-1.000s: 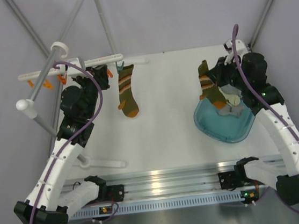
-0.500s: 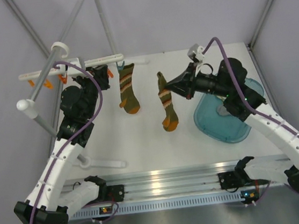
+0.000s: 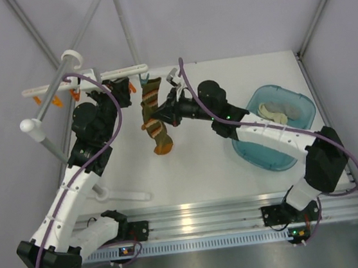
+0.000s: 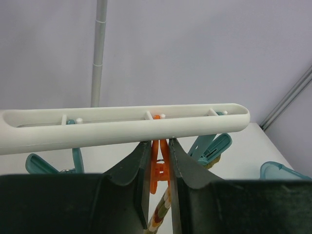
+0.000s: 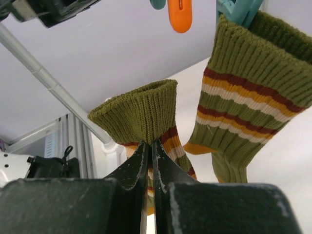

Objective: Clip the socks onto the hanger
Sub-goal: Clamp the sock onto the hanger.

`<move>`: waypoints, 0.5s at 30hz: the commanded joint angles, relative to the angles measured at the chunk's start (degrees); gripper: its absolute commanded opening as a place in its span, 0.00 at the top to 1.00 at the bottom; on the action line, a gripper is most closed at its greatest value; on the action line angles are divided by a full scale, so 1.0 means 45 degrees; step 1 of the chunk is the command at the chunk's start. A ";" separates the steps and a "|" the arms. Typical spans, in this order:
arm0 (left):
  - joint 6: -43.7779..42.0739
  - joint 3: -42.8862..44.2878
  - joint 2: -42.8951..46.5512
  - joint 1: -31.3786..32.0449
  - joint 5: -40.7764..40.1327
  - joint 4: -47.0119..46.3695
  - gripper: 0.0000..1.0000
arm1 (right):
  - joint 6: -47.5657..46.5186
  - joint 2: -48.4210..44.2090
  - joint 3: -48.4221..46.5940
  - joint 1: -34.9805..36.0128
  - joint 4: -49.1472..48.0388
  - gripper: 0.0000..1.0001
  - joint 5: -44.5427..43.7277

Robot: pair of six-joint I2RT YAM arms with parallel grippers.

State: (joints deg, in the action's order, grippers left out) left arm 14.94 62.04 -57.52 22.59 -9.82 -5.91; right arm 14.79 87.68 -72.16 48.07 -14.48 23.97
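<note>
Your right gripper (image 5: pixel 150 161) is pinched tight on a sock (image 5: pixel 141 114) just below its cuff, beside the hung sock (image 5: pixel 248 92) on a teal clip (image 4: pixel 210 147). Your left gripper (image 4: pixel 159 161) squeezes an orange clip (image 4: pixel 158 158) under the hanger (image 4: pixel 122 126) (jaws nearly closed).

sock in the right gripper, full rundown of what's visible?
The held sock is ribbed olive-green knit with dark red, orange and cream stripe bands below the cuff. The right gripper pinches it just under the cuff, fingers closed on the fabric; the cuff stands up and open above them, the rest hangs down. It sits just below an orange clip, not touching it, beside the clipped sock. Overhead, the two socks overlap.
</note>
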 commanded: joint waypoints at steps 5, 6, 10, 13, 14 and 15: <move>0.0059 0.0335 0.0144 0.0019 0.0601 -0.0112 1.00 | 0.0561 0.1393 -0.2125 0.0235 -0.2251 1.00 -0.0131; 0.0040 0.0334 0.0164 0.0019 0.0621 -0.0112 1.00 | 0.0581 0.1723 -0.2283 0.0235 -0.2270 1.00 -0.0130; -0.0038 0.0276 0.0242 0.0019 0.0660 -0.0073 1.00 | 0.0425 0.2312 -0.3103 0.0157 -0.2271 1.00 -0.0228; -0.0136 0.0237 0.0340 0.0019 0.0679 -0.0073 1.00 | 0.0484 0.2605 -0.3358 0.0021 -0.2115 1.00 -0.0131; -0.0194 0.0217 0.0340 0.0019 0.0718 -0.0073 1.00 | 0.0503 0.2644 -0.3359 -0.0019 -0.2076 1.00 -0.0111; -0.0214 0.0217 0.0359 0.0019 0.0718 -0.0073 1.00 | 0.0484 0.2683 -0.3339 -0.0038 -0.2075 1.00 -0.0092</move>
State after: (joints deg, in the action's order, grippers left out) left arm 14.79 62.04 -57.34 22.52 -9.56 -5.65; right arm 16.75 99.13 -84.25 48.21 -20.60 23.16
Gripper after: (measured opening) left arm 0.227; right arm 0.011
